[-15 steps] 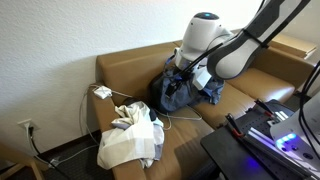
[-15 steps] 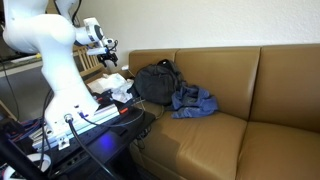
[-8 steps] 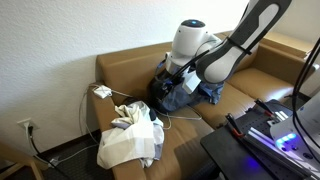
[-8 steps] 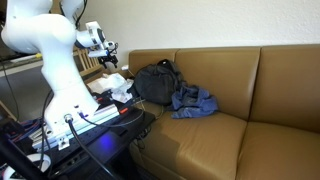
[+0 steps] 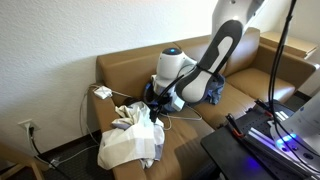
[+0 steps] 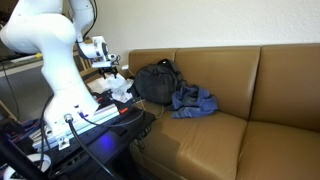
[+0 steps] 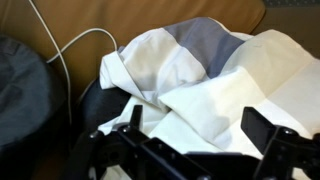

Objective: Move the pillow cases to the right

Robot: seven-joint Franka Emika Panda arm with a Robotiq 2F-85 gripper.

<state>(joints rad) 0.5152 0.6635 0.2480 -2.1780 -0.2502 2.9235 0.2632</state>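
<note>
- At the left end of the sofa, the pillow cases lay in a crumpled white-and-grey heap on the seat.
- White adapter sat on the armrest behind.
- Gripper hung just over the heap's far right edge; wrist view showed its fingers spread wide, holding nothing.
- Dark backpack sat further right, with a blue garment beyond.

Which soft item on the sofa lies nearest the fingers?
The white and grey pillow cases, just ahead of the open fingers in the wrist view; the black backpack and blue denim garment lie farther off.
</note>
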